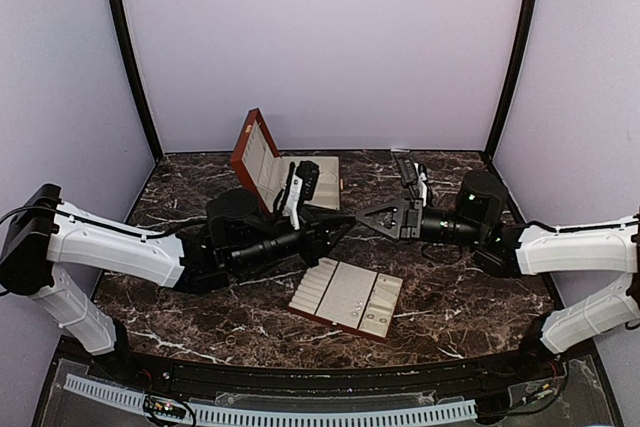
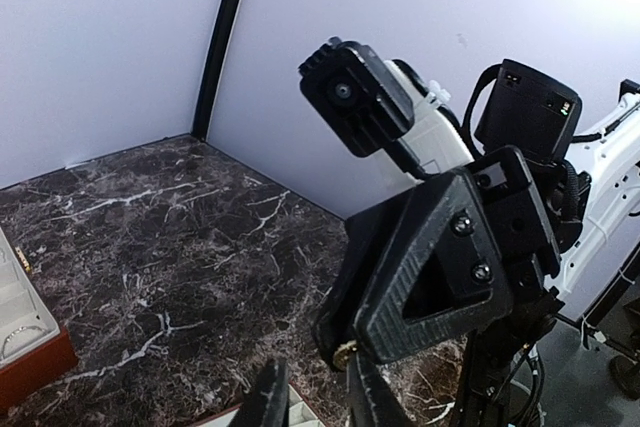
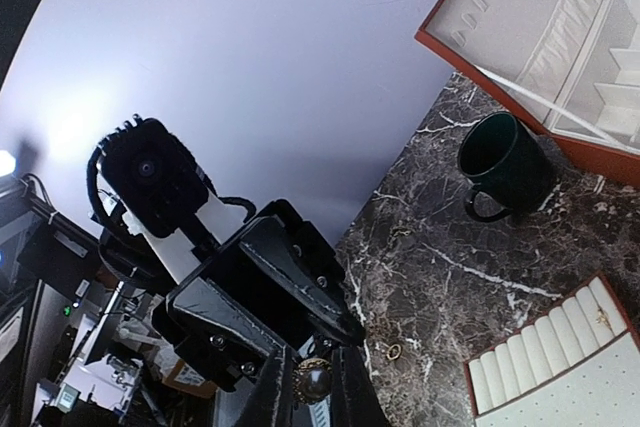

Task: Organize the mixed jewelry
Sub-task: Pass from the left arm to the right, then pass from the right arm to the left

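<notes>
Right gripper (image 1: 365, 215) pinches a small round metallic jewelry piece (image 3: 312, 379) mid-handover; left gripper (image 1: 343, 224) stands slightly parted, empty. Next, probably: placing it in the flat cream slotted tray (image 1: 330, 292).

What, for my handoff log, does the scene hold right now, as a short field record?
right claw: pinching a small metallic piece
left claw: open, facing it
box: open, lid raised
slotted tray: flat on table
green cup: beside box
loose ring: on table
</notes>
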`<state>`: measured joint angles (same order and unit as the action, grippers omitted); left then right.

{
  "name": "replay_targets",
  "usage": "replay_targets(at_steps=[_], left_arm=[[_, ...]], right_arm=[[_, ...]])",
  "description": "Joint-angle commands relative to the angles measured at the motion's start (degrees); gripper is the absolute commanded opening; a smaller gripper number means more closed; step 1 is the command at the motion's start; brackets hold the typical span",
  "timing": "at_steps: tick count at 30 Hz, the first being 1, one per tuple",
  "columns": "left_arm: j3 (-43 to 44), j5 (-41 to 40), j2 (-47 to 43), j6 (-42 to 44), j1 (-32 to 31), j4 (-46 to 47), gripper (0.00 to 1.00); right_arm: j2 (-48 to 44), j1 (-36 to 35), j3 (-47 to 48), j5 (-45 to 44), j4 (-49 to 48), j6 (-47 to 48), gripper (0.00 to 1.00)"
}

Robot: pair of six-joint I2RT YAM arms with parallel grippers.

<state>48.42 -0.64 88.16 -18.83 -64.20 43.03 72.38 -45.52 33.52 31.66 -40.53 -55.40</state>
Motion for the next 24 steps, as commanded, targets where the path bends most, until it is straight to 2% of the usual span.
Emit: replay_targets(at_steps=[1,8,17,24], left_arm=[[-1.4,1.3,-2.4,-0.4,-0.6,0.8,0.25],[-5.1,1.3,-6.5,-2.9,-0.6,-2.3,0.30],[-6.5,-1.5,-10.0,-3.7,-0.1,-8.6,0.29],[1.3,6.7,-4.6,-10.0,2.6,-17.0,0.30]], right_arm=[[-1.7,-0.4,3.7,-5.8,13.2,9.5,0.00],[-1.9,-0.4,6.2,-8.2,23.0,16.0,0.00],[-1.5,-0.4,6.2,-7.9,25.2,17.9,0.00],[-1.7,-1.1,5.0,-12.1,26.2,19.7,0.00]])
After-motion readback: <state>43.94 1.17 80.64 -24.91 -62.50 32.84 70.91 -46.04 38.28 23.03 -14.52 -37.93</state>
